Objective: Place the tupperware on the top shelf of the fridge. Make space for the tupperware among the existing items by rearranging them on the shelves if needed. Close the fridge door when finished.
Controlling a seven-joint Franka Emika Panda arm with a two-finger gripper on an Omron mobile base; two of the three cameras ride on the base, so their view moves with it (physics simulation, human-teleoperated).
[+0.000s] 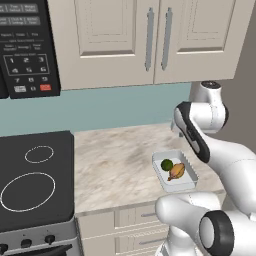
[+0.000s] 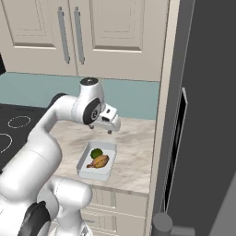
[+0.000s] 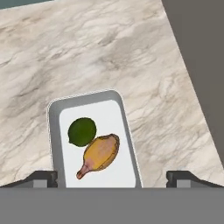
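The tupperware (image 1: 175,171) (image 2: 97,161) (image 3: 94,140), a shallow white tray holding a green round fruit and a brown drumstick, rests on the marble counter (image 1: 115,160) near its front edge. My gripper (image 2: 101,128) (image 3: 111,179) hangs open above it, one fingertip off each long side and neither touching it. The fridge (image 2: 203,115) stands as a tall grey body just right of the counter, a beige panel between its grey side (image 3: 201,52) and the marble. The top shelf, the shelves and the existing items are out of view.
A black cooktop (image 1: 32,180) lies left of the counter with a black microwave panel (image 1: 25,47) above it. Beige wall cabinets (image 1: 150,35) hang over the counter. Drawer fronts (image 1: 135,220) sit below the counter's front edge.
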